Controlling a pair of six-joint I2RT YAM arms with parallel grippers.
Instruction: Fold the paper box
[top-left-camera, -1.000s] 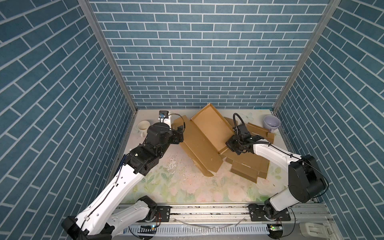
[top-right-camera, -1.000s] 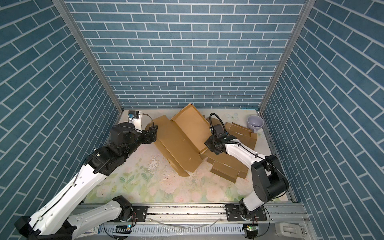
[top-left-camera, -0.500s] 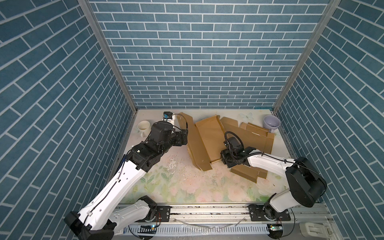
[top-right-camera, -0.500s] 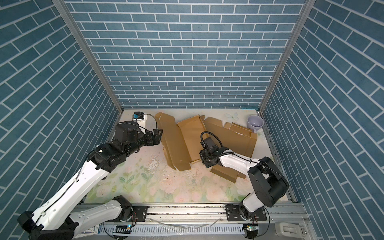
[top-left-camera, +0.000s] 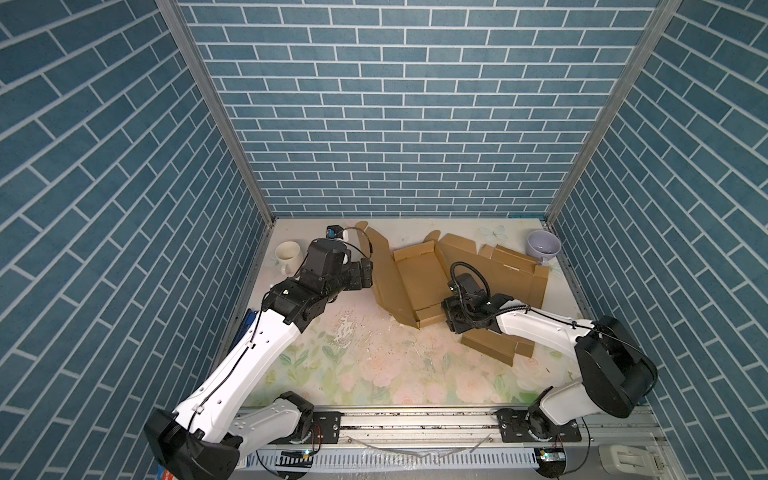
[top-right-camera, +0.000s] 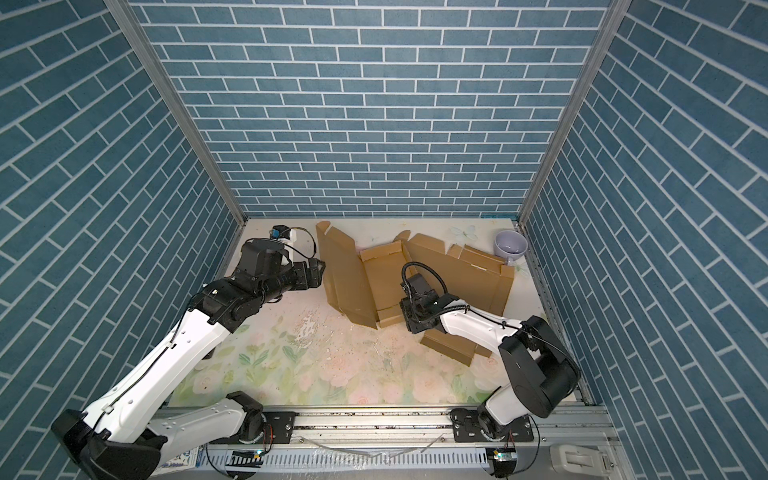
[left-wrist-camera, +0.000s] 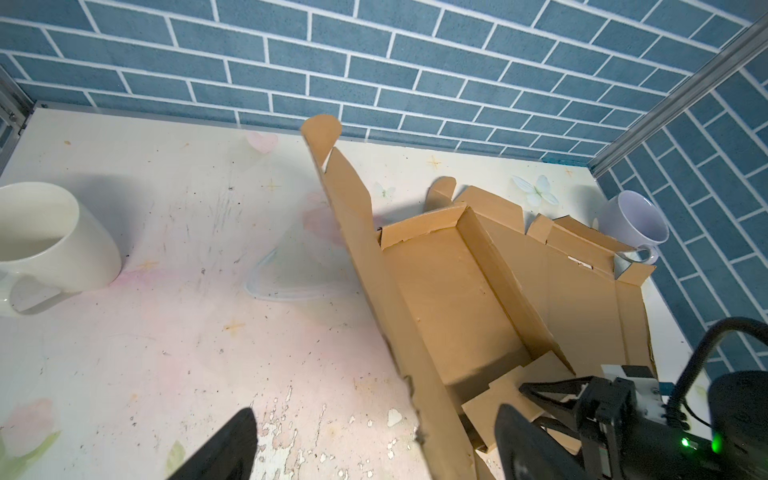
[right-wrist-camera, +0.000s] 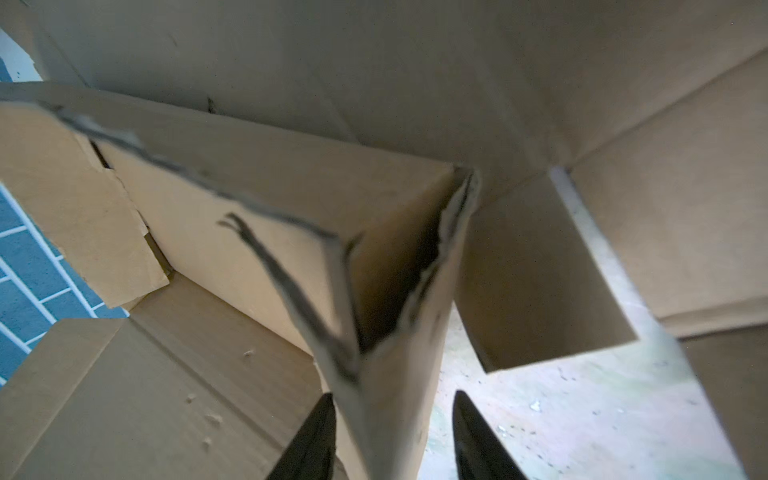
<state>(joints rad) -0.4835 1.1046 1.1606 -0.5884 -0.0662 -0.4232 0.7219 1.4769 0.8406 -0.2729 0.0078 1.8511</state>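
Peering down, I lose the paper box's (top-left-camera: 419, 282) front corner under the right wrist. The right gripper (right-wrist-camera: 392, 397) has its fingers partly apart astride a side wall (right-wrist-camera: 390, 291). The left gripper (left-wrist-camera: 376, 411), between box and white mug (top-left-camera: 287, 254), gapes wide about the raised flap (left-wrist-camera: 365, 249), unclamped. The box lies open-side-up, long axis front to back, far end level with the mug.

One brown paper box (top-left-camera: 419, 278) lies on the one table (top-left-camera: 374, 374); whether the low cardboard piece (top-left-camera: 490, 347) at its near side is its flap or a separate sheet, I cannot tell. There are two mugs, a cream mug (top-left-camera: 287, 254) and a lilac mug (top-left-camera: 543, 246). There are two claws, the left claw (left-wrist-camera: 376, 415) and the right claw (right-wrist-camera: 394, 397)
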